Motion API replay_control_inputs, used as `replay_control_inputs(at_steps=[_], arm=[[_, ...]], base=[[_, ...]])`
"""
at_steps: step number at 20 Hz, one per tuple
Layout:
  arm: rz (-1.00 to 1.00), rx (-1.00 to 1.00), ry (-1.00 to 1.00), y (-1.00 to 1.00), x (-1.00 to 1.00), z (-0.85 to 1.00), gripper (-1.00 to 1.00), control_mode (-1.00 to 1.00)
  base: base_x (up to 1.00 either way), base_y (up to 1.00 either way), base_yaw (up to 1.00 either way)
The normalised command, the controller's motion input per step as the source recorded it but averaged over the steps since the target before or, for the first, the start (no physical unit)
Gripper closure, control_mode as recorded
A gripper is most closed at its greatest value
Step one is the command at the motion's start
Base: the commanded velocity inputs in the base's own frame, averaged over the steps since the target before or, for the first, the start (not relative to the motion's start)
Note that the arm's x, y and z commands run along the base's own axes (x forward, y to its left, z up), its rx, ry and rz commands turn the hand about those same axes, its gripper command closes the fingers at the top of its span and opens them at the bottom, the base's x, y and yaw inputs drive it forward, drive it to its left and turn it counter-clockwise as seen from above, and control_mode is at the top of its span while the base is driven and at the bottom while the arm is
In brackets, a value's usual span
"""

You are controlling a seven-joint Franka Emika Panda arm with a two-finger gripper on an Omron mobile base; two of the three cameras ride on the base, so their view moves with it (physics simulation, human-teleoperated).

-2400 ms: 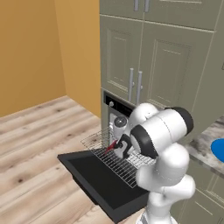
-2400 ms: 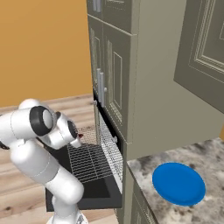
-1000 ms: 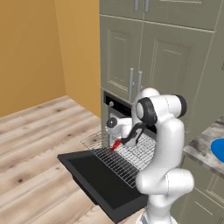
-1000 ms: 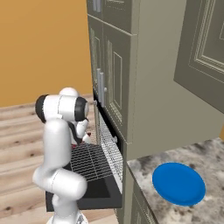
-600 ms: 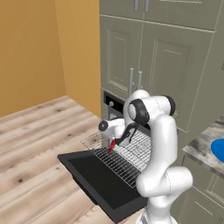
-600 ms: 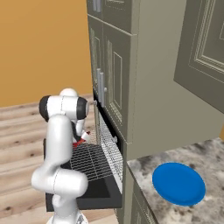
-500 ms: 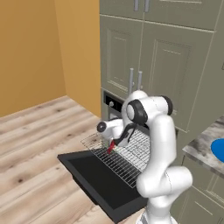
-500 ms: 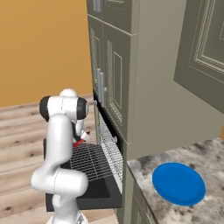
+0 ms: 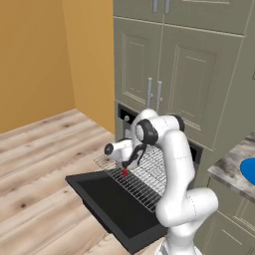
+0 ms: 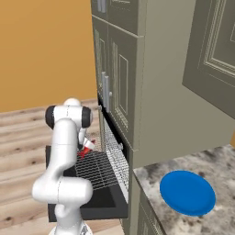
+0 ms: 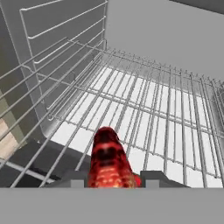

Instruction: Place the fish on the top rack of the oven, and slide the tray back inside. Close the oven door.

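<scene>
Orange-red and glossy, the small goldfish-shaped fish sits clamped between your end effector fingers, poking out just past the tips. You can see it hanging directly above the silvery wire-grid top rack, near that rack's front left corner. Below and ahead of the end effector the rack is pulled out over the flat black oven door, which lies folded down. Behind the end effector stands the black-fronted oven. Well off to its right, a round blue plate rests on the speckled stone surface.
</scene>
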Motion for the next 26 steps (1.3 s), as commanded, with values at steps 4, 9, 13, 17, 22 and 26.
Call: replay_control_inputs(at_steps=[4,9,13,17,22,26], arm=[[-0.08,-0.05,-0.01,0.01,0.26,-0.62,1.0,-1.0],[-0.05,-0.04,-0.01,0.07,0.03,-0.53,-1.0,-1.0],[-0.02,-0.01,-0.07,0.02,-0.41,-0.16,-1.0,-1.0],[-0.09,0.0,-0.14,0.0,-0.37,0.04,-1.0,-1.0],[-0.1,0.0,-0.14,0.0,-0.35,0.29,-1.0,-1.0],[-0.05,0.0,-0.1,-0.11,-0.25,0.63,-1.0,-1.0]], base=[[0.0,0.0,0.0],[0.0,0.0,0.0],[0.0,0.0,0.0],[0.0,0.0,0.0],[0.0,0.0,0.0],[0.0,0.0,0.0]])
